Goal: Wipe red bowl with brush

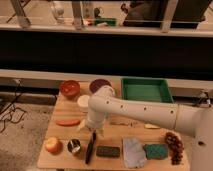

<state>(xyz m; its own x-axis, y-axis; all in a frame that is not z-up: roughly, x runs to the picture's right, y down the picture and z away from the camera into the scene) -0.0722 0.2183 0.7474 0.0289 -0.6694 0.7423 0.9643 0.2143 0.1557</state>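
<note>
The brush [90, 149] is a long, thin black stick. It lies on the wooden worktop [115, 140] near the front. The hand [93, 130] hangs right over its far end. The hand is spread apart. The round red bowl [70, 88] sits at the back left, well apart from the hand.

The red bowl [70, 88] is glowing plain, glossy orange-red, and the purple bowl [100, 85] beside it is showing a dull plum. The brush [90, 148] is lying plain black on the table [59, 109], which is showing pale wood. The gripper [94, 130], whitish like the arm [142, 113], is hanging just above the brush's upper end. The tray [145, 80] is showing bright green, the sponge [155, 151] teal, the cloth [134, 153] pale grey, the block [108, 151] black, the grapes [174, 146] dark red
</note>
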